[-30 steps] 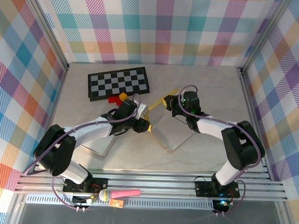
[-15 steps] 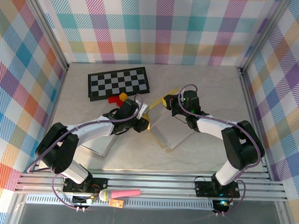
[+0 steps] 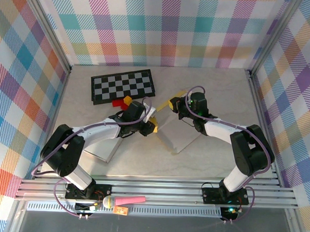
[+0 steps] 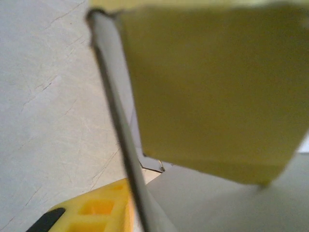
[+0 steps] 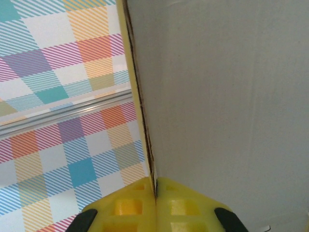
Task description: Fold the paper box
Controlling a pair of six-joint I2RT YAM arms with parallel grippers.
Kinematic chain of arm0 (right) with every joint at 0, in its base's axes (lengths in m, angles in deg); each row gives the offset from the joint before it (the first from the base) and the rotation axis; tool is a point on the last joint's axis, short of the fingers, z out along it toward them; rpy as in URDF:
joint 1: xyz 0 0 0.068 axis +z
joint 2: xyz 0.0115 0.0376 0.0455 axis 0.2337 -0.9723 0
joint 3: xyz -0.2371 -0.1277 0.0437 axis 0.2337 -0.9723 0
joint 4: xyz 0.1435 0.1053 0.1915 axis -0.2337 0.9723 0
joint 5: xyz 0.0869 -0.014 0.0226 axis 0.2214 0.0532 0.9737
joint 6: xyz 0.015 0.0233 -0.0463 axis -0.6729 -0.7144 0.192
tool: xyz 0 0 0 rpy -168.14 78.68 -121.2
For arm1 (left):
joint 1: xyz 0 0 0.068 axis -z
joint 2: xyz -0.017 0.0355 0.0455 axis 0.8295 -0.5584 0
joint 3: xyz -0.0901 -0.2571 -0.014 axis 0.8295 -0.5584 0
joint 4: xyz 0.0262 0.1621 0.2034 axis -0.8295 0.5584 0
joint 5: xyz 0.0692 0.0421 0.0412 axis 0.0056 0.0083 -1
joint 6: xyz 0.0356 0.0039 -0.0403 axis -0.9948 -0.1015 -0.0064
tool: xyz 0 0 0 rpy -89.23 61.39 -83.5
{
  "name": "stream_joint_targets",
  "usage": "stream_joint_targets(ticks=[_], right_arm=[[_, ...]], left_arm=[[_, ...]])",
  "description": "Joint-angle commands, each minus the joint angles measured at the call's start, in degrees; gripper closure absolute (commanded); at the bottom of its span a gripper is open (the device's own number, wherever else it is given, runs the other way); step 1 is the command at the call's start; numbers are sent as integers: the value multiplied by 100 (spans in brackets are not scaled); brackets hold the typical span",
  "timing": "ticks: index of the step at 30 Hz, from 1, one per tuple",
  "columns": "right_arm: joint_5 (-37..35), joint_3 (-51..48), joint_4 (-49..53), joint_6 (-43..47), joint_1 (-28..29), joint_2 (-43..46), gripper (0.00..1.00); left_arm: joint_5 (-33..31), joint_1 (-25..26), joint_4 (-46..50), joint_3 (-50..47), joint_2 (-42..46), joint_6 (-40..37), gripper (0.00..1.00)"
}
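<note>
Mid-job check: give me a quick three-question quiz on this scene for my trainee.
1. True or false: the right claw is pinched shut on an edge of the grey paper box with yellow flaps.
2. What lies at the back left of the table? A) black-and-white checkered board B) blue bowl C) green towel
3. Fill in: in the top view, the left claw sits at the box's ____ side.

Key: 1 true; 2 A; 3 left.
</note>
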Motion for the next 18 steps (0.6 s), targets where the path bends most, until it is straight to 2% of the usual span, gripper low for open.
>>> stream_joint_targets(ticks=[1,9,18], right_arm=[[102,36,54,-32,44,41,100],[-238,-388,-1014,146,116,-26,100],[-147,-687,-1692,424,110,-372,100]], left_arm=[[-26,25,-290,148,-118,1,72],[-377,134,-664,32,-273,356,72],[-664,242,-906,5,-351,616,71]])
